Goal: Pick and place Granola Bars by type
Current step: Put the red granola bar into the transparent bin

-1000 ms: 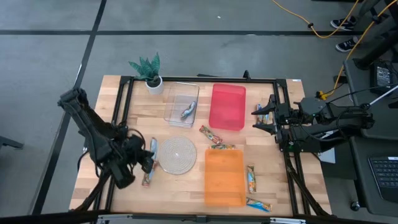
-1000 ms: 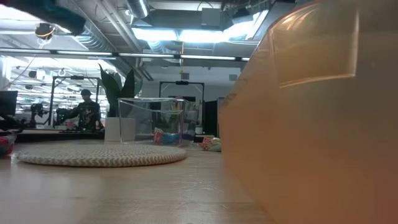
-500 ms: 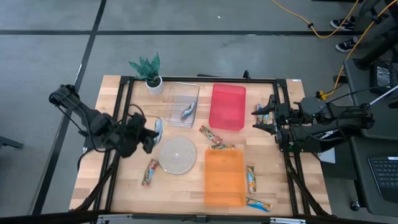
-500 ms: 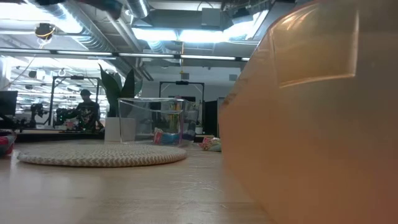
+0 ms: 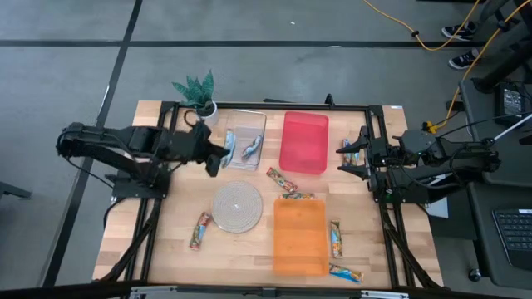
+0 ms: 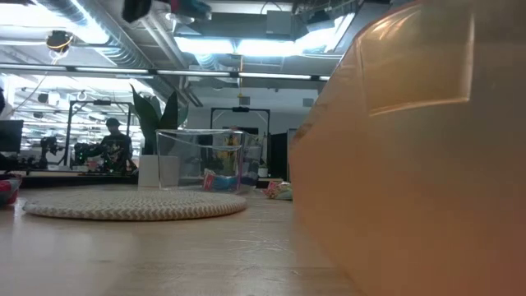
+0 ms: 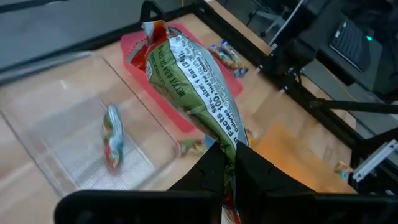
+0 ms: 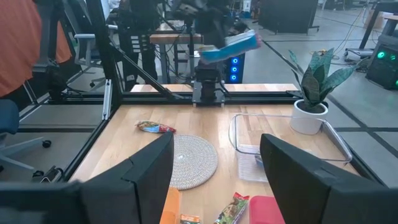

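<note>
Barely begun: one granola bar (image 5: 249,149) already in the clear bin (image 5: 242,139) at 11 o'clock, another (image 7: 193,78) pinched in the left tool (image 5: 214,158) beside it, six loose on the counter (image 5: 179,249); right tool (image 5: 347,158) wide apart, empty, 3 o'clock.

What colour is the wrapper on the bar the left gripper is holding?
Mostly green with white print and a red-orange end, seen best in the left wrist view: bar, left gripper.
</note>
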You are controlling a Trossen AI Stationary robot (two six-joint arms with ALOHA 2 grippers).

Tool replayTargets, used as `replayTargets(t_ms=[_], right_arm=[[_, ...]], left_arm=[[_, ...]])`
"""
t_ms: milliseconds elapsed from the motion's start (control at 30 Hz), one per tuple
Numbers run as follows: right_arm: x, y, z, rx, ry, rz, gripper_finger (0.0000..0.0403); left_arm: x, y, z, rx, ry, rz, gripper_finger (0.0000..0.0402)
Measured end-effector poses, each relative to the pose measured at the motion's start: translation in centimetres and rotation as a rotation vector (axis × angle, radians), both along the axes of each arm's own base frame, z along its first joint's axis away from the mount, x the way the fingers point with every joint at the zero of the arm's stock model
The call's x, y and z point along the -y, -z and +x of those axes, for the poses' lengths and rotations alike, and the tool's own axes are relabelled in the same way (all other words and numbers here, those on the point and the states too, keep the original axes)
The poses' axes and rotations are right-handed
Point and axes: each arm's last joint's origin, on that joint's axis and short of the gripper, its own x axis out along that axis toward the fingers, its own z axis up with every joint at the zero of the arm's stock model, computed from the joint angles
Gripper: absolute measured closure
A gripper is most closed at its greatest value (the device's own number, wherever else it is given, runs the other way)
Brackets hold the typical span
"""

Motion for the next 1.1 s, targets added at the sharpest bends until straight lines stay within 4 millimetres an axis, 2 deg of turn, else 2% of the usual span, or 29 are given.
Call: replayTargets(t_ms=[267,500,600,833,1100], right_arm=[[0.0,0.0,0.0,0.001,-0.004,-0.031,0.0162],[0.0,0.0,0.0,0.001,-0.007,-0.050,0.0162],[0.0,0.0,0.0,0.001,-0.007,-0.050,0.0162],[0.0,0.0,0.0,0.000,-0.007,-0.046,0.0162],[0.0,0.0,0.0,0.001,-0.007,-0.046,0.0162]], left_arm=[[-4.5,-0.2,1.4,-0.039,0.021,-0.024,0.0387],[-8.7,-0.9,4.1,-0.107,0.066,0.036,0.0387],[-10.4,-0.6,5.3,-0.156,0.082,0.027,0.0387],[-13.7,2.0,7.0,-0.290,0.074,-0.044,0.0386],[-16.0,5.9,8.6,-0.438,0.060,-0.111,0.0382]])
